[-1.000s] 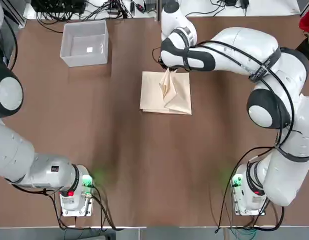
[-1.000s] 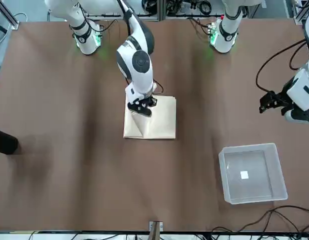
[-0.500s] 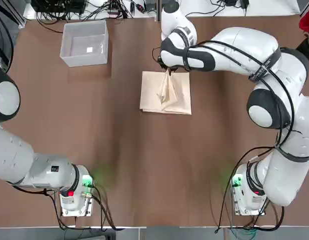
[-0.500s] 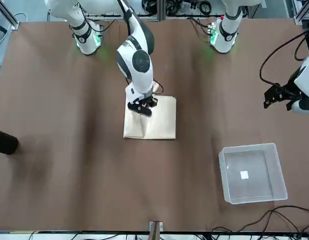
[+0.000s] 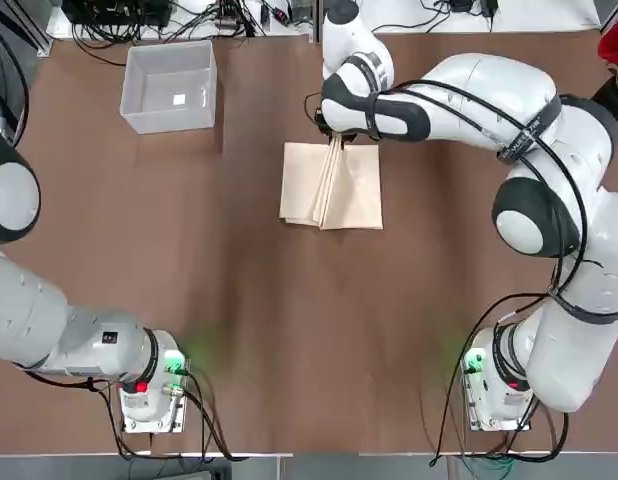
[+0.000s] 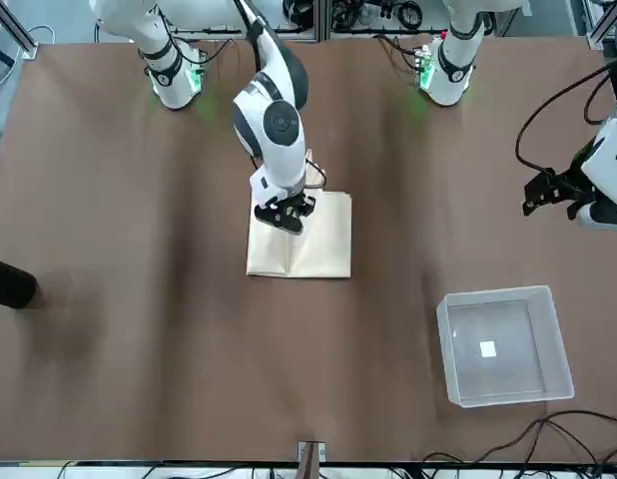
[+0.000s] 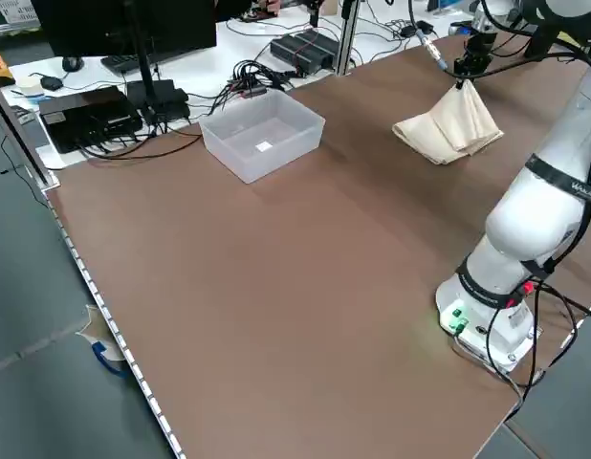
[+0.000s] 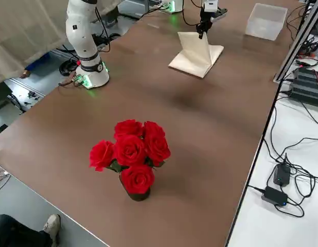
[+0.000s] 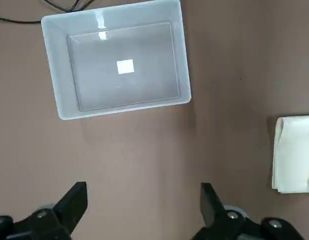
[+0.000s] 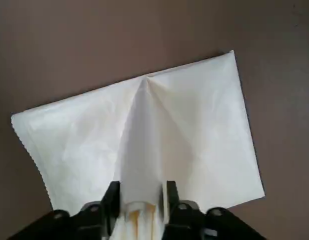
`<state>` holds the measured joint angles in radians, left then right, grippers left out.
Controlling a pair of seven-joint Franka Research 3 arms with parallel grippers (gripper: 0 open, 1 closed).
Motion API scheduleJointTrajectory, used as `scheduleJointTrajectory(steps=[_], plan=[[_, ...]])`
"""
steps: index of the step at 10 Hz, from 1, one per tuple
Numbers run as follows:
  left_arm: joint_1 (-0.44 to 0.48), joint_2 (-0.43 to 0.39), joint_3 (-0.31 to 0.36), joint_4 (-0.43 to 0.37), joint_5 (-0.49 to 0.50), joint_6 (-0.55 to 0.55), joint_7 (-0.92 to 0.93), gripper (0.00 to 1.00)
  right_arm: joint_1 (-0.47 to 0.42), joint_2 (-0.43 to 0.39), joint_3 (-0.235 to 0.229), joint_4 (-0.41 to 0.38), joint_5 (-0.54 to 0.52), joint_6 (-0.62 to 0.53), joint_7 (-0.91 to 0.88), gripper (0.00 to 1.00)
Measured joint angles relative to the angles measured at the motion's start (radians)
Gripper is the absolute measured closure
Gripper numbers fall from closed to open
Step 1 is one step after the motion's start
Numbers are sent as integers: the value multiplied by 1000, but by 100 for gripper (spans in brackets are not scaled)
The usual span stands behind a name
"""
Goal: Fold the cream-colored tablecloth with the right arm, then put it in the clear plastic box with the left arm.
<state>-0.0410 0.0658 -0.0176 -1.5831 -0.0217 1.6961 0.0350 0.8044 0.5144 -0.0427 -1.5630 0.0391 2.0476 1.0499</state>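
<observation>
While the right gripper (image 6: 285, 216) parts its fingers over the far edge of the cream-colored tablecloth (image 5: 332, 185), the pinched ridge of cloth is still standing. The wrist view shows fabric between the half-spread fingers (image 10: 112, 199), so I can't tell whether the release is finished. Read: fold is being let go, not re-gripped.

Against the earlier top view, the tented peak has narrowed into an upright fold above the folded rectangle, which sits mid-table in the same place. The arm hasn't visibly shifted.

Left gripper (image 9: 144, 200) hangs above the table near the clear plastic box (image 5: 171, 85), fingers wide apart and holding nothing. In the front view it sits slightly higher than a second ago. Box is empty — placing not started.
</observation>
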Motion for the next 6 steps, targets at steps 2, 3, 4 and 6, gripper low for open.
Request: scheduleJointTrajectory(steps=[2, 3, 4, 6], plan=[[0, 0, -1, -5, 0, 0, 0, 0, 0, 8, -3, 19, 0, 0, 0, 25], [0, 1, -1, -7, 0, 0, 0, 0, -1, 10, -6, 33, 0, -1, 0, 8], [0, 1, -1, -8, 0, 0, 0, 0, -2, 10, -8, 46, 0, -4, 0, 0], [-1, 5, -2, -14, -3, 0, 0, 0, -4, 11, -10, 83, 0, -29, 1, 0]])
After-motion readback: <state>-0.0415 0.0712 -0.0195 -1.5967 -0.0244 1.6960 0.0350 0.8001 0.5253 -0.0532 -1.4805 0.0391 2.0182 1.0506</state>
